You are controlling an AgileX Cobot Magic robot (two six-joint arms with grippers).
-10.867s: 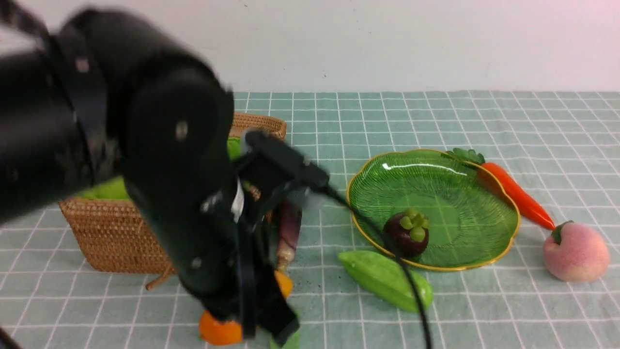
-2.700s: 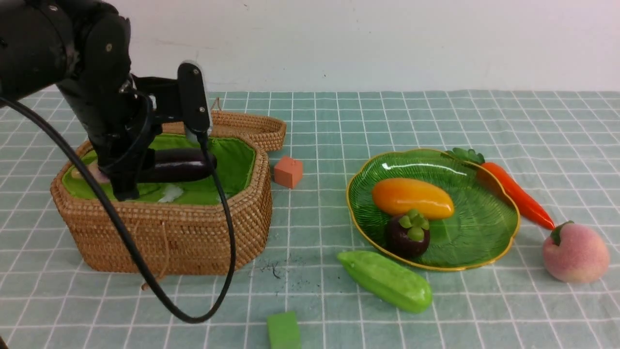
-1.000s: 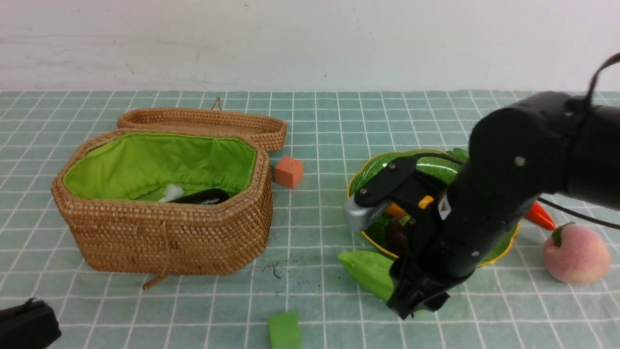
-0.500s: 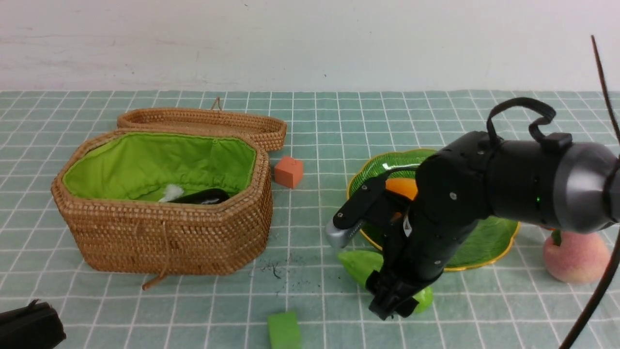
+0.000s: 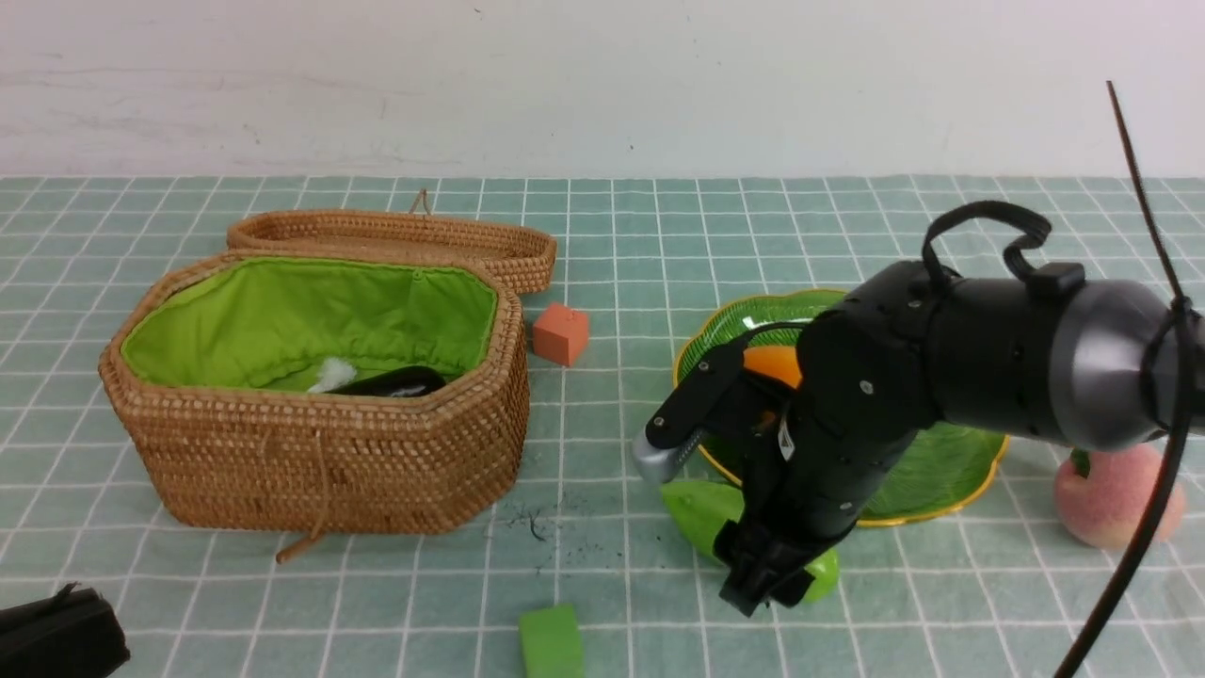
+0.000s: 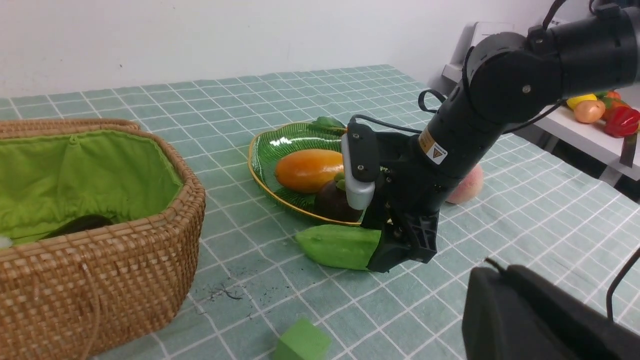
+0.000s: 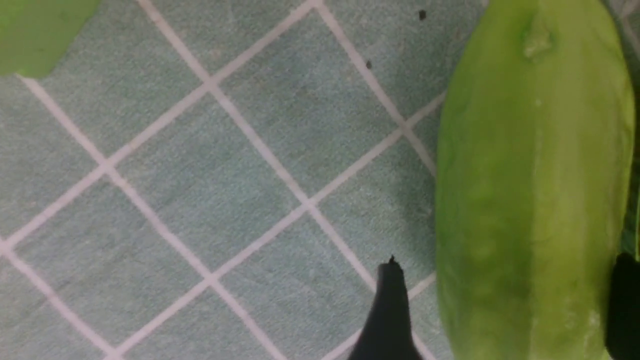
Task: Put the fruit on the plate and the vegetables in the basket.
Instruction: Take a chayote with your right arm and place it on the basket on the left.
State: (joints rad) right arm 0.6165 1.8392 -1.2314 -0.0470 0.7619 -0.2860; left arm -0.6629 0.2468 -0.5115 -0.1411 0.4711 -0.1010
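Observation:
The light green gourd [image 5: 695,508] lies on the cloth in front of the plate [image 5: 951,466]. My right gripper [image 5: 764,576] is down over it, open, one finger [image 7: 390,310] a small gap from the gourd [image 7: 530,200] and the other on its far side. The mango [image 6: 307,170] and mangosteen [image 6: 331,201] sit on the plate [image 6: 280,150]. The peach [image 5: 1116,504] rests on the cloth to the right. The eggplant [image 5: 391,381] lies inside the basket [image 5: 311,452]. The carrot is hidden by my right arm. My left gripper [image 5: 56,640] is raised at the near left, shut.
The basket's woven lid [image 5: 395,235] lies open behind it. An orange-red cube [image 5: 561,332] sits between basket and plate. A green cube [image 5: 551,640] lies near the front edge. A side table with other toy produce [image 6: 600,105] stands beyond the cloth.
My right arm has come down and left, bringing its fingers round the gourd, and its jaws have spread wider. The left arm has moved to the near left.

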